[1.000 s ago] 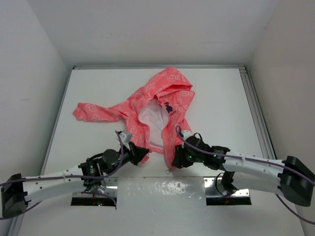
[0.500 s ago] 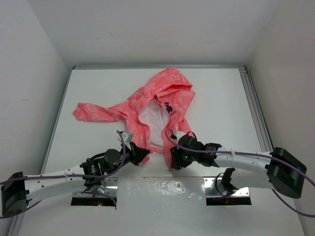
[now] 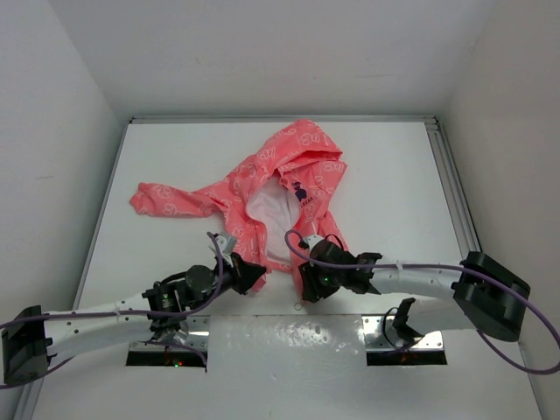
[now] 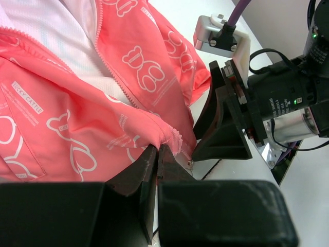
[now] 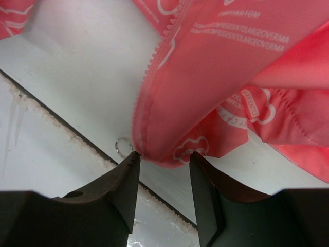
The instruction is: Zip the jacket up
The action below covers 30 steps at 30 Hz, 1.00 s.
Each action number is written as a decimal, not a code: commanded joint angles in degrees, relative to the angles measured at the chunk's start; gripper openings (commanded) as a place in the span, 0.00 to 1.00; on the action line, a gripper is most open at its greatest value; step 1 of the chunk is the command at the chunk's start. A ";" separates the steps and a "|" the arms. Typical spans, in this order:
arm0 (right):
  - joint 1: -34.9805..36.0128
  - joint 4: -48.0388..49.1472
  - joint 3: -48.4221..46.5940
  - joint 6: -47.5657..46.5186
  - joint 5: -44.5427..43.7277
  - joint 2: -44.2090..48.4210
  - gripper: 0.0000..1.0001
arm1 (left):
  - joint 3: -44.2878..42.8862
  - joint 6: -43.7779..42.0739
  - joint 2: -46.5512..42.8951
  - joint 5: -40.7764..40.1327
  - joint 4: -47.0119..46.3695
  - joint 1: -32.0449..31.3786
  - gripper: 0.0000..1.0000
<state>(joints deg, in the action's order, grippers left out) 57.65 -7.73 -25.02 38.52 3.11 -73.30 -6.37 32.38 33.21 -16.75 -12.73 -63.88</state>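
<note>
The coral-pink hooded jacket [image 3: 271, 188] lies open on the white table, white lining showing, hood at the far side. My left gripper [image 3: 254, 276] is shut on the bottom hem of the jacket's left front panel [image 4: 123, 128]. My right gripper [image 3: 306, 289] is open at the bottom corner of the right front panel [image 5: 205, 92], its fingertips [image 5: 131, 167] either side of the hem corner. A small metal zipper ring [image 5: 123, 145] lies on the table by that corner.
The white table [image 3: 394, 192] has a raised rail along its right edge [image 3: 455, 192]. A shiny metal plate [image 3: 289, 341] spans the near edge between the arm bases. One jacket sleeve [image 3: 166, 201] stretches to the left.
My right gripper has come down a little nearer to the jacket's right hem corner. My left gripper has kept its hold and barely moved.
</note>
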 commanded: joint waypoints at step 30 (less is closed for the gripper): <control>0.45 48.55 14.99 14.13 -2.85 16.86 0.00 | -6.02 4.97 0.89 -2.05 -1.33 0.68 0.00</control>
<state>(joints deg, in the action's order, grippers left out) 57.65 24.51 -11.18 51.53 3.44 -58.65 -8.91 36.42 33.93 -17.82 -12.12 -63.75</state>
